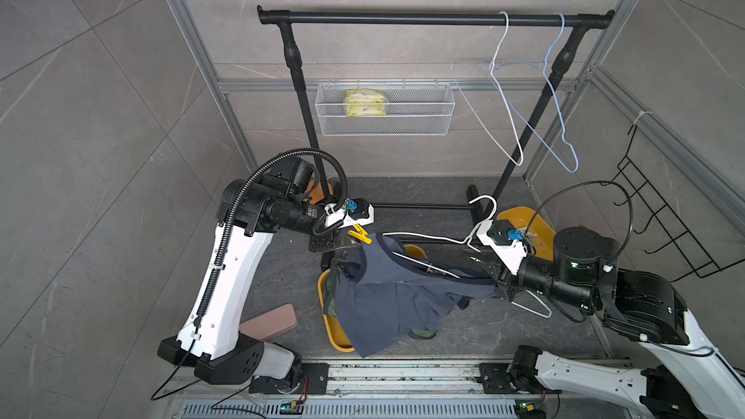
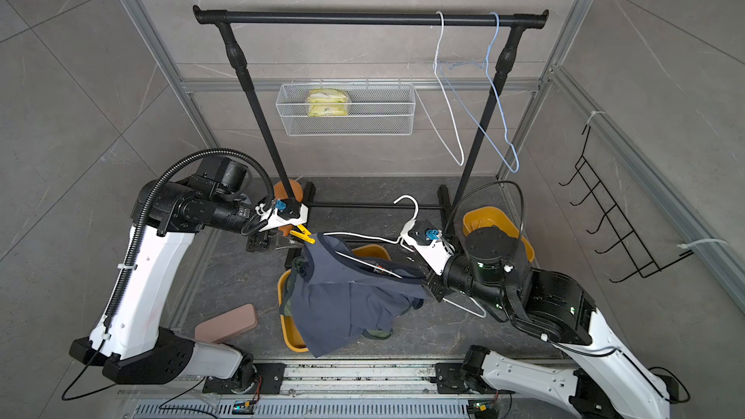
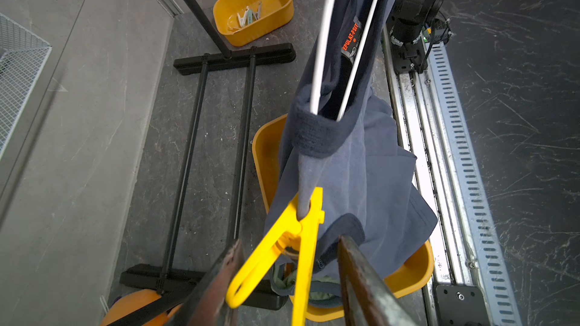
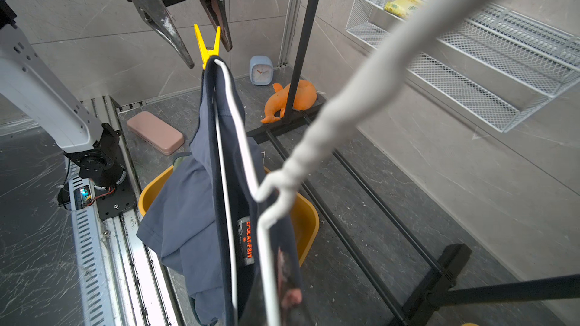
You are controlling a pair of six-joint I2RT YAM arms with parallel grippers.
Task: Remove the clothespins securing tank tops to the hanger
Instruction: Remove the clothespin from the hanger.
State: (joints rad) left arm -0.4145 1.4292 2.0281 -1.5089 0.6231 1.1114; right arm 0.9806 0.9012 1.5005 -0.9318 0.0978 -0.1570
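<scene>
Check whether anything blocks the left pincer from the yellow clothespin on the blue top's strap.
Nothing visible does. The left pincer is open and straddles the handles of the yellow clothespin, with only air on either side. The pin grips the strap of the blue tank top at the end of the white hanger.

Glossy plastic clothespin (image 3: 306, 246); tank top (image 3: 361, 177) (matt cloth)

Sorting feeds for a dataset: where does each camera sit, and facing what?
Both top views: overhead, looking down on the rack, left arm and right arm.
Left wrist: on the left arm, facing the yellow clothespin between its fingers.
Right wrist: on the right arm, facing along the hanger toward the left gripper.
All share the clothespin and blue tank top.
</scene>
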